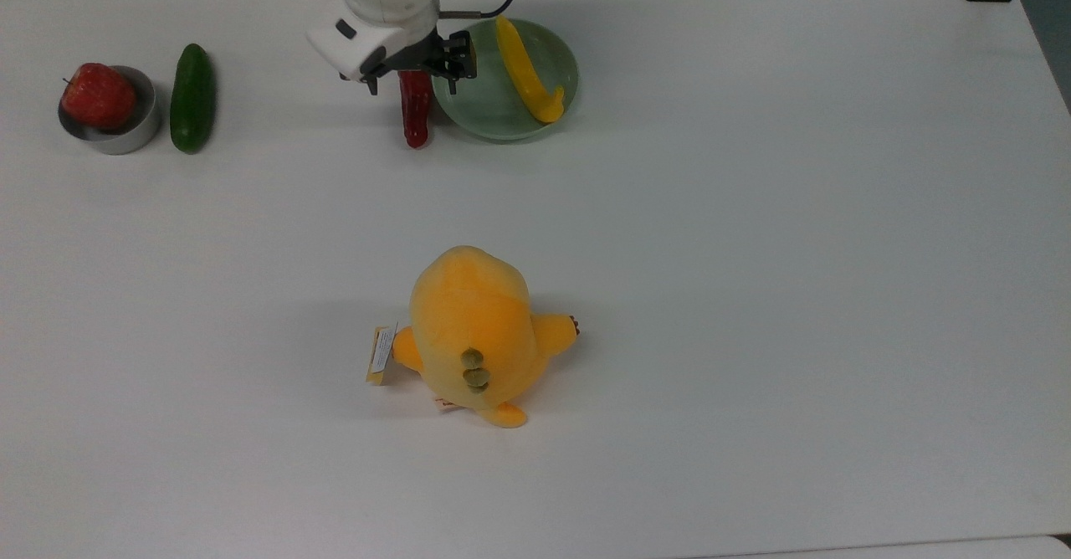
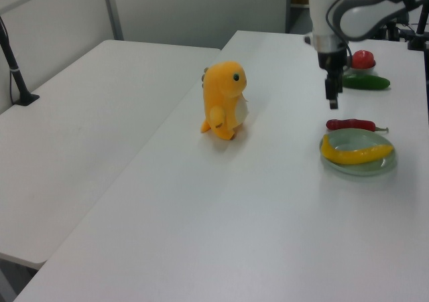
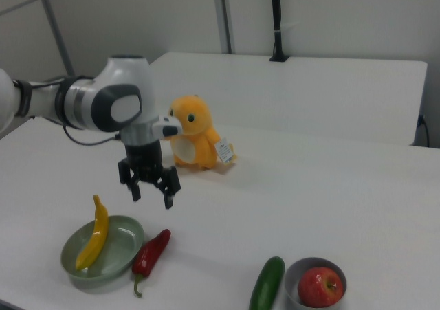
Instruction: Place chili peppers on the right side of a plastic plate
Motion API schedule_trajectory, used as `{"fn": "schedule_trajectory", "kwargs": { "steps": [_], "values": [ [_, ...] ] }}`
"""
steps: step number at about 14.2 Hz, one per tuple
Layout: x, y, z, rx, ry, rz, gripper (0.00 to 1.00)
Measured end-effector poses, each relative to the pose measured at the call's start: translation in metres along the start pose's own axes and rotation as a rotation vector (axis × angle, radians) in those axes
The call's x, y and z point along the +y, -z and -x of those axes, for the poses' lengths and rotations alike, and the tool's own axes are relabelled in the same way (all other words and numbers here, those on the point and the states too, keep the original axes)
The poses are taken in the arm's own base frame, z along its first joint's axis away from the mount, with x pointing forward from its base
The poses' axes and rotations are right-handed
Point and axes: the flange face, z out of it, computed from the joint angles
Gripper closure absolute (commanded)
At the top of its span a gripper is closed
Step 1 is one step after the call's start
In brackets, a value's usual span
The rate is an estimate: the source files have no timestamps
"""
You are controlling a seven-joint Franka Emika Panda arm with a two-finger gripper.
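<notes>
One chili pepper (image 3: pixel 152 252) lies on the table just beside the plastic plate (image 3: pixel 120 245), on the right view's right of it. My gripper (image 3: pixel 150 191) hangs above it, fingers spread, holding nothing. Judged light, fairly stiff, with a glossy skin that may slip; take hold across the thick middle, not the thin stem.

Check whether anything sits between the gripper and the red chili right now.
Nothing visible does. The open gripper hangs in clear air above the chili, which lies on the table touching or nearly touching the pale green plate. The banana lies on the plate, off to the side.
</notes>
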Motion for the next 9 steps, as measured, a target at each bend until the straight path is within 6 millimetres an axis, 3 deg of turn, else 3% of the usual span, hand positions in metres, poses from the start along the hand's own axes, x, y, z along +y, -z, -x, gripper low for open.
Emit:
{"fn": "schedule_trajectory", "kwargs": {
  "steps": [6,9],
  "values": [
    [0.008,0.098,-0.016,0.199,-0.204,-0.013,0.00],
    [-0.012,0.128,-0.021,0.253,-0.285,-0.066,0.00]
  ]
}}
